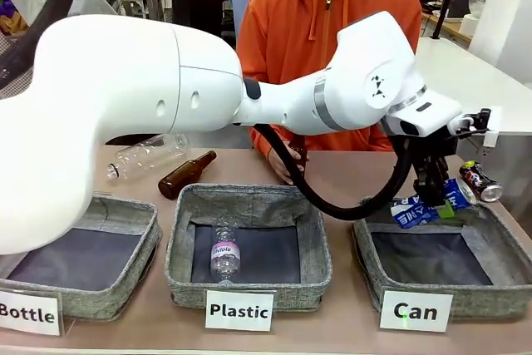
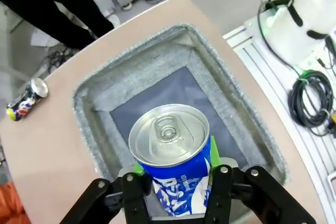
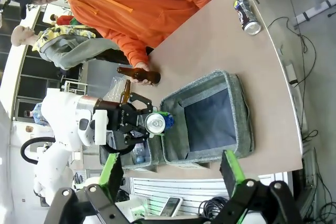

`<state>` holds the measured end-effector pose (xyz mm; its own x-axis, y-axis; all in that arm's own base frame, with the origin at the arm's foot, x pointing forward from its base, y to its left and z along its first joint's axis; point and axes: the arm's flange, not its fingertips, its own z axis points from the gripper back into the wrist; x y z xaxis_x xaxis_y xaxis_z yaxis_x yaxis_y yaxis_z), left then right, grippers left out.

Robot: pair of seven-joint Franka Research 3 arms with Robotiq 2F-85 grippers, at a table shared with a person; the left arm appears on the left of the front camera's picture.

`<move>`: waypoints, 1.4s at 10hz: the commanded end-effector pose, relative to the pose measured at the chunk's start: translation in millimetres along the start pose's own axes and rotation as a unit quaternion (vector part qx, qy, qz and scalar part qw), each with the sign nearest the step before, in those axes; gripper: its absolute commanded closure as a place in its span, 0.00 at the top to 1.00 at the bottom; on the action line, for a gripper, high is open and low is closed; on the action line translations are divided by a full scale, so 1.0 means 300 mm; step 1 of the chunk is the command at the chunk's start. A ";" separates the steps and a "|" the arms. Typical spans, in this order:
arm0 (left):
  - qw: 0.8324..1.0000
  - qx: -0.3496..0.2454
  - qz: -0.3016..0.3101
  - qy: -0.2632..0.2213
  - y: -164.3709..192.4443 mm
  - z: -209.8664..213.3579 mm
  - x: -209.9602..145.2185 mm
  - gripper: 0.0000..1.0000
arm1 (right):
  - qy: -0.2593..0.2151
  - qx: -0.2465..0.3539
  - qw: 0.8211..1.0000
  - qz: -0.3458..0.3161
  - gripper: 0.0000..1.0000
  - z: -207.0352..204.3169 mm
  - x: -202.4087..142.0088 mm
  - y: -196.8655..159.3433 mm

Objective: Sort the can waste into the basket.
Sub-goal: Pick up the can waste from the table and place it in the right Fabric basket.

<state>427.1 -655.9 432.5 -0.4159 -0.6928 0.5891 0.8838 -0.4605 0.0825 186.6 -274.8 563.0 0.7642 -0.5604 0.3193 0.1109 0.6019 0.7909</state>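
Over the desk's point(image 1: 349, 174) right end, above the grey basket point(image 1: 501, 237) carded "Can", the left claw point(image 1: 434, 199) pinches the blue can point(image 2: 169, 132) between its green pads, clear of the basket floor. The right claw point(image 3: 170, 162) is spread wide, gripping nothing. Just behind the basket, the dark crushed can point(image 1: 480, 180) lies on the desk.

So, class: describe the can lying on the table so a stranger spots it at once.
Find the basket signed "Can", at the robot's right. Beyond its far right corner lies the crushed can. It is dark with silver ends, unlike the blue can.
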 end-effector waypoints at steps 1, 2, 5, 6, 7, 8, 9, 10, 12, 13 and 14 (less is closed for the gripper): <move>1.000 0.016 0.021 0.002 -0.040 -0.007 0.039 1.00 | -0.006 -0.007 1.000 -0.001 1.00 0.001 0.002 0.004; 0.999 0.023 0.024 -0.002 -0.048 -0.007 0.044 1.00 | -0.006 -0.007 1.000 -0.001 1.00 0.001 0.002 0.004; 0.999 0.020 0.034 0.016 -0.058 -0.009 0.035 1.00 | -0.006 -0.007 1.000 -0.001 1.00 0.001 0.002 0.004; 0.999 0.021 0.031 0.021 -0.071 -0.008 0.038 1.00 | -0.006 -0.007 1.000 -0.001 1.00 0.001 0.002 0.004; 0.999 0.026 0.032 0.022 -0.077 -0.006 0.037 1.00 | -0.006 -0.007 1.000 -0.001 1.00 0.001 0.002 0.004; 0.998 0.036 0.037 0.027 -0.083 -0.003 0.033 1.00 | -0.006 -0.007 1.000 -0.001 1.00 0.001 0.002 0.004; 0.998 0.030 0.045 0.029 -0.089 0.008 0.029 1.00 | 0.000 0.000 1.000 0.000 1.00 0.000 0.000 0.000; 0.998 0.026 0.058 0.027 -0.095 0.032 0.026 1.00 | -0.010 -0.016 1.000 -0.005 1.00 -0.028 0.001 0.010; 0.987 0.031 0.131 0.085 -0.155 0.171 -0.007 1.00 | 0.020 0.029 0.999 0.019 1.00 -0.144 -0.019 0.048; 0.983 0.052 0.147 0.093 -0.205 0.277 -0.036 1.00 | 0.034 0.042 0.998 0.024 1.00 -0.212 -0.030 0.061; 0.981 0.068 0.156 0.090 -0.272 0.379 -0.065 1.00 | 0.054 0.057 0.996 0.029 1.00 -0.278 -0.043 0.081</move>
<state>414.8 -583.9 492.7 -0.1731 -0.8614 0.4775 0.9829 -0.1817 0.0286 222.4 -219.8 540.8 0.8284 -0.4774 0.2928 0.0416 0.5738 0.8179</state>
